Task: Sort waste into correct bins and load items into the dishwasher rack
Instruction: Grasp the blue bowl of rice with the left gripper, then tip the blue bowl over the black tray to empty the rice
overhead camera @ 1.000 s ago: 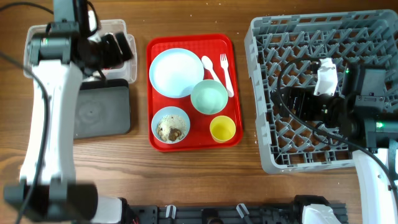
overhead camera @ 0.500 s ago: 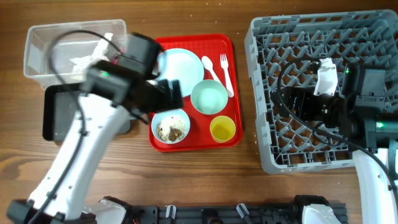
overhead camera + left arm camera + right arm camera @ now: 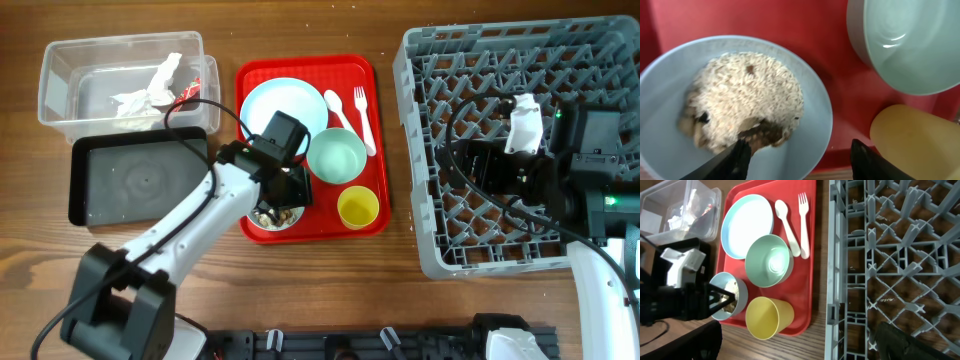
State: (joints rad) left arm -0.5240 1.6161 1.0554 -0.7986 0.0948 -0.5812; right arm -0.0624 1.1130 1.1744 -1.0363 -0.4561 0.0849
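Scrap bowl: a pale blue-green bowl (image 3: 812, 117) of brownish-white crumbly food scraps (image 3: 747, 92) sat at the lower-left corner of the flat red serving tray (image 3: 245, 70)
Left gripper (image 3: 802, 160): jaws spread, one finger (image 3: 737, 160) inside the bowl by the scraps, the other outside its rim
Views: only the left wrist showed the rice-like grains; overhead, the gripper hid most of the bowl
Tray mates: empty green bowl (image 3: 336, 155), small yellow cup (image 3: 358, 207), pale blue round plate (image 3: 283, 115), white plastic spoon (image 3: 340, 110) and fork (image 3: 363, 118)
Bins: clear plastic tub (image 3: 60, 60) held crumpled white napkins (image 3: 150, 85); black rectangular tray (image 3: 140, 180) beside it
Right gripper (image 3: 465, 165): fingers apart over the grey dishwasher rack (image 3: 420, 60)
Change: a second earlier the left arm was over the tub; the right arm had not moved
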